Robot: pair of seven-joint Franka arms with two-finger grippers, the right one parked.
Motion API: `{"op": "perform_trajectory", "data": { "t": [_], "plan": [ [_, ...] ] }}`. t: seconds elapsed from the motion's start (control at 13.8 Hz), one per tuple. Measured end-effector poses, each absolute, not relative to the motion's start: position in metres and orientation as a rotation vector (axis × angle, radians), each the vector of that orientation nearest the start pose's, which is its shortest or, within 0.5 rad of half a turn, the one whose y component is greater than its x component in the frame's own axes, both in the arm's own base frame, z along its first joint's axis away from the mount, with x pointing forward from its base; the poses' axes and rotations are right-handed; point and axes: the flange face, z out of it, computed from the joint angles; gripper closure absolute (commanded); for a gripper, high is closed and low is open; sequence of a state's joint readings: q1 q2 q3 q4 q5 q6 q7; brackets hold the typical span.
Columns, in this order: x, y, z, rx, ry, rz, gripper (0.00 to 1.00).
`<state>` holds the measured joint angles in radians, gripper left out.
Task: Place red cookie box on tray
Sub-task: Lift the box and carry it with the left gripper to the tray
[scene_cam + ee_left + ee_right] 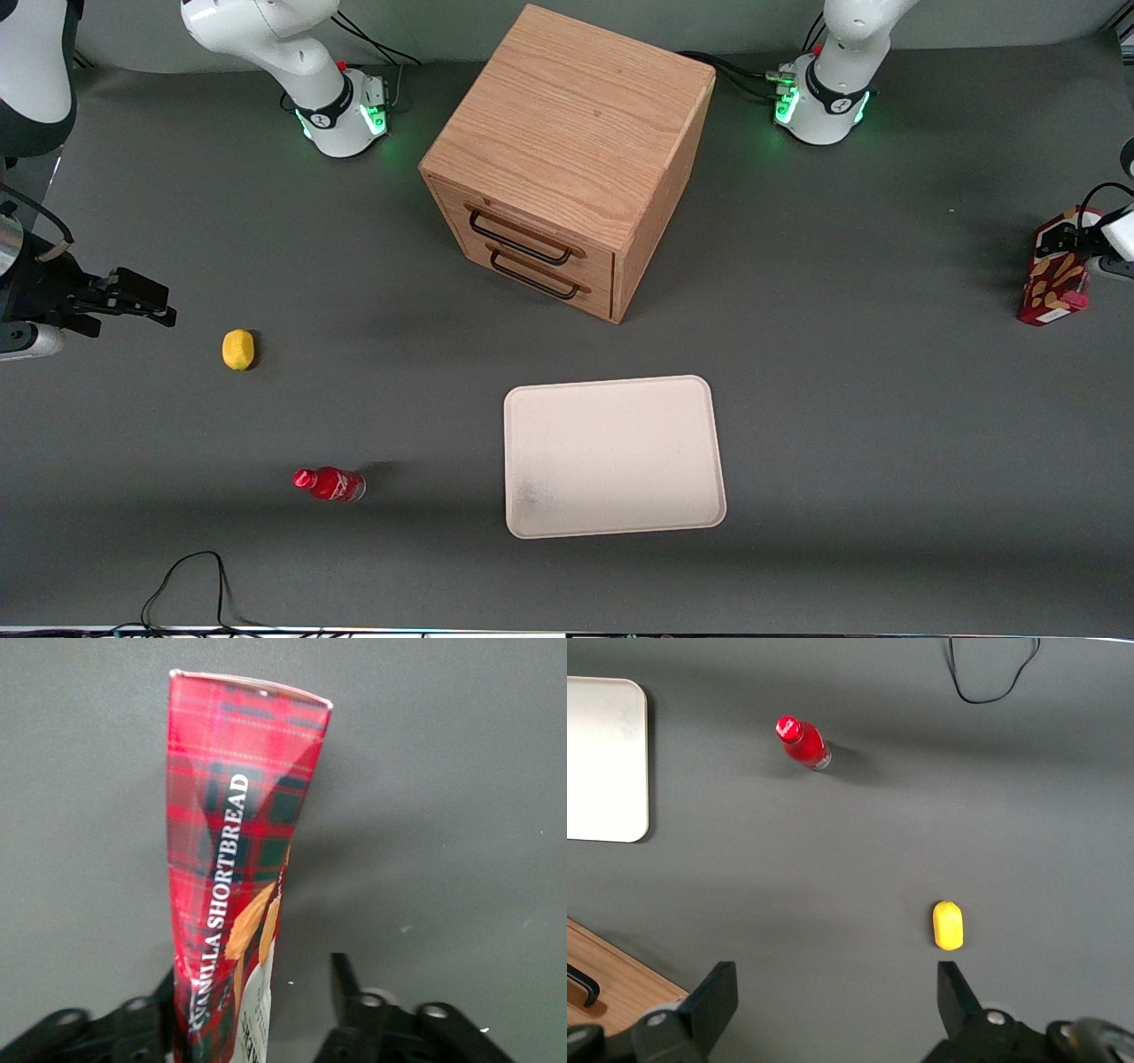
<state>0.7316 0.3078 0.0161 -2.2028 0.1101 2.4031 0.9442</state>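
Observation:
The red cookie box (1052,282) stands upright on the grey table at the working arm's end, far from the tray (620,443). My left gripper (1066,237) is at the top part of the box. In the left wrist view the tartan box (232,859) rises between the fingers of the gripper (255,970). One finger sits against the box's side, while the other finger (344,979) stands apart from it with table showing in the gap. The gripper is open. The cream-white tray (607,757) lies flat with nothing on it, nearer the front camera than the cabinet.
A wooden drawer cabinet (567,159) stands mid-table. A yellow lemon (237,349) and a small red bottle (330,484) lie toward the parked arm's end. A black cable (190,585) loops at the table's front edge.

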Motion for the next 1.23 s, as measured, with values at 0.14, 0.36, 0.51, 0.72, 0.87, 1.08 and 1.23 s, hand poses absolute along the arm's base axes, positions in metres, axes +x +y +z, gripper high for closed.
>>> {"op": "perform_trajectory", "data": {
  "t": [0.14,0.36,0.51,0.72,0.87,1.08,1.23],
  "plan": [
    [0.398,0.371,0.232,-3.132,0.449,0.198,1.0],
    [0.399,0.37,0.232,-3.133,0.452,0.199,1.0],
    [0.401,0.37,0.234,-3.135,0.456,0.203,1.0],
    [0.419,0.378,0.267,-3.162,0.461,0.271,1.0],
    [0.446,0.379,0.318,-3.161,0.453,0.3,1.0],
    [0.487,0.349,0.419,-3.158,0.367,0.36,1.0],
    [0.503,0.316,0.496,-3.153,0.308,0.402,1.0]
  ]
}}
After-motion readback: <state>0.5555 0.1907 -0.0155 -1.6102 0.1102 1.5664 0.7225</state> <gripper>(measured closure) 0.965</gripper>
